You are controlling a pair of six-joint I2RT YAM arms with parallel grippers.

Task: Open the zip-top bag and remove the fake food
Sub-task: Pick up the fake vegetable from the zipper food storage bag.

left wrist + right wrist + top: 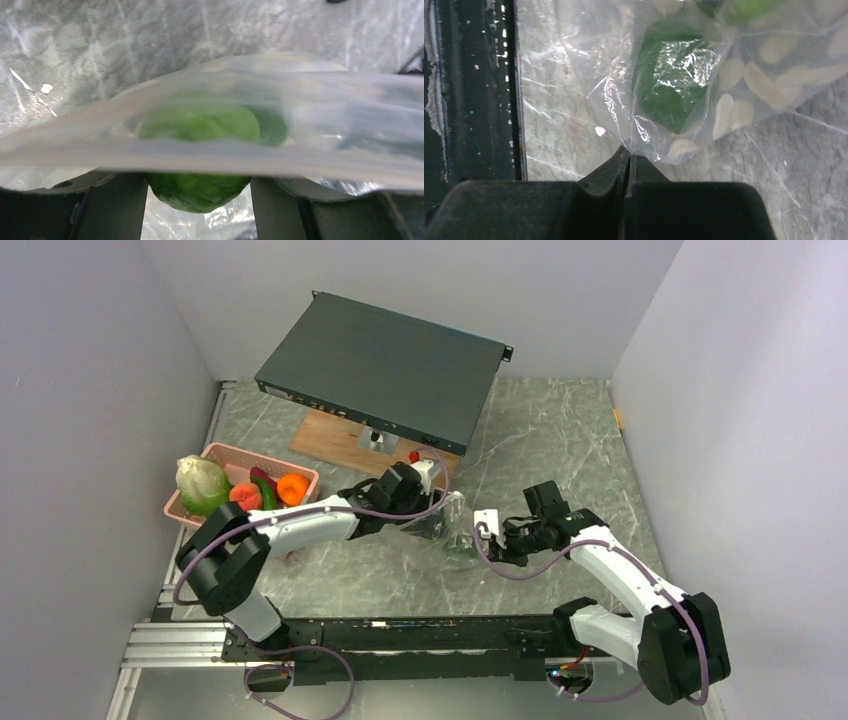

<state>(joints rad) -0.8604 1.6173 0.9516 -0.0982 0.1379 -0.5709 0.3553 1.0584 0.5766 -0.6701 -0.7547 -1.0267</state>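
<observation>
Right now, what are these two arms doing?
The right tool pinches an edge of the clear zip-top bag mid-table. The left tool is at the bag's mouth, with a green fake piece between its fingers. Other fake food already lies in the pink basket.

The clear bag (447,530) is seen mid-table, mouth opened, a green piece (198,192) inside; other food (293,488) is piled in the basket (265,458).
</observation>
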